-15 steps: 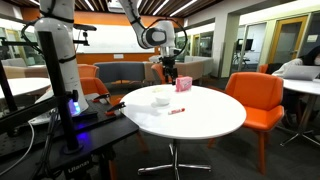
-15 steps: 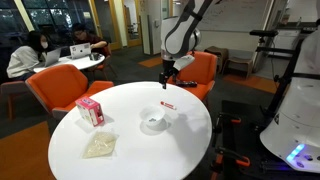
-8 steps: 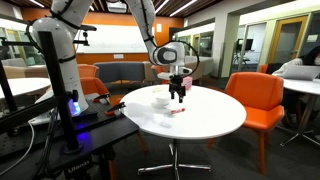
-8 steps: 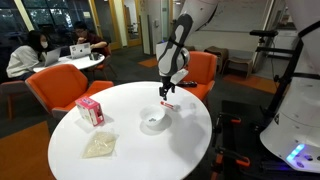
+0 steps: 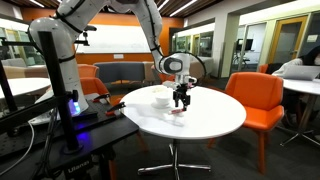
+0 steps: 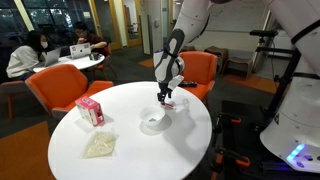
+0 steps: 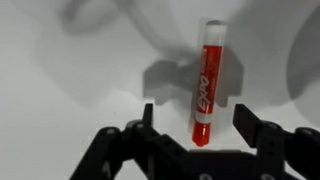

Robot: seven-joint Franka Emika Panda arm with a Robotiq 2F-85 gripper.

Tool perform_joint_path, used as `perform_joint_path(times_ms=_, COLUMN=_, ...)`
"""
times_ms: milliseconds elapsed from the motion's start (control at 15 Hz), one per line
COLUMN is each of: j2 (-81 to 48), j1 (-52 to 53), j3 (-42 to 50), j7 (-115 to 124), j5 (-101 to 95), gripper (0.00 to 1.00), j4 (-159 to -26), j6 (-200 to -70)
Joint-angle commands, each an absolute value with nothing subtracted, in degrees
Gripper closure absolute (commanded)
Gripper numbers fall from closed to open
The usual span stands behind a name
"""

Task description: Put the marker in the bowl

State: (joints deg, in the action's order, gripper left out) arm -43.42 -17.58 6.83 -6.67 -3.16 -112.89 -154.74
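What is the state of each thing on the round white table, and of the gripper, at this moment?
Thin red marker: lying flat on the round white table, not gripped.
Small round white bowl: upright, without the marker.
Black gripper: open, just above the marker.
Pink-red box: standing upright.
Whitish crumpled packet: lying flat.

Open-plan office lounge: a round white table (image 5: 215,125) on a pedestal foot stands beneath the tool (image 5: 181,104), with orange upholstered chairs (image 5: 255,95) drawn up around it. Well away from the tool in an exterior view, a person (image 6: 28,52) sits at a laptop (image 6: 80,50) on another table. Behind the tool in an exterior view lie a low sofa (image 5: 120,72) and glass-walled rooms (image 5: 250,40) under strip ceiling lights.
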Motion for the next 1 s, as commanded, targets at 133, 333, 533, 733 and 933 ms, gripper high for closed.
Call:
perform_joint_path(times_ms=133, j2=-46.6, j1=-18.7, j3=5.8, j7=-8.2, j5=-1.8, gripper=0.59, j4=-108.8, j6=-153.3)
perform_joint_path(times_ms=333, j2=-46.2, j1=-18.6, j3=5.6, j7=-7.7, j5=-1.5, gripper=0.80, j4=-108.7, j6=-153.4)
perform_joint_path(times_ms=533, j2=-45.4, j1=-19.0, j3=5.3, j7=-7.4, j5=-0.5, gripper=1.00, j4=-108.8, j6=-153.4)
perform_joint_path(times_ms=733, j2=-42.9, j1=-18.6, j3=5.4, j7=-6.7, j5=0.9, gripper=0.95, j4=-110.1, j6=-154.2)
perform_joint_path(times_ms=933, j2=-37.0, j1=-18.6, j3=3.9, j7=-5.9, j5=3.8, gripper=0.95, j4=-113.2, j6=-155.7)
